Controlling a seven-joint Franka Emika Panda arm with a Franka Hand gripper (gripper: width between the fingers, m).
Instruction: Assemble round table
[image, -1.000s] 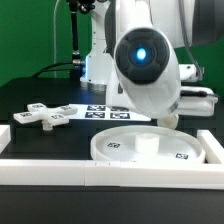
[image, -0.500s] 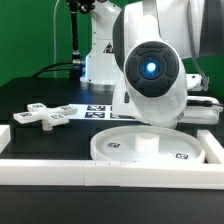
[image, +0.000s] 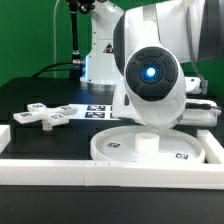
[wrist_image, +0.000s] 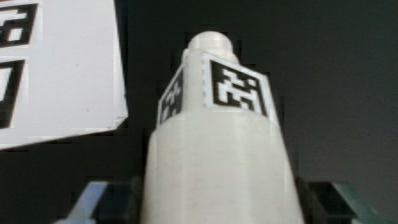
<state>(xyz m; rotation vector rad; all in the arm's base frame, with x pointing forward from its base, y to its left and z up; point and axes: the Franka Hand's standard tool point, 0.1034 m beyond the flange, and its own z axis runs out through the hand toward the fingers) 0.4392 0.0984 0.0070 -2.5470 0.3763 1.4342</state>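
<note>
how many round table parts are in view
3. The rimmed disc lies nearest the camera in the exterior view; the cross-shaped foot lies toward that view's left; the leg shows only in the wrist view, beside the marker board. The arm may hide others.

The two-finger gripper (wrist_image: 217, 205) was hidden in the exterior view behind the bulky white robot arm (image: 128, 95). The short white cylindrical leg (wrist_image: 214, 140) ran off the wrist view's edge between blurred dark fingers (wrist_image: 103, 203); whether they touched it was unclear.
</note>
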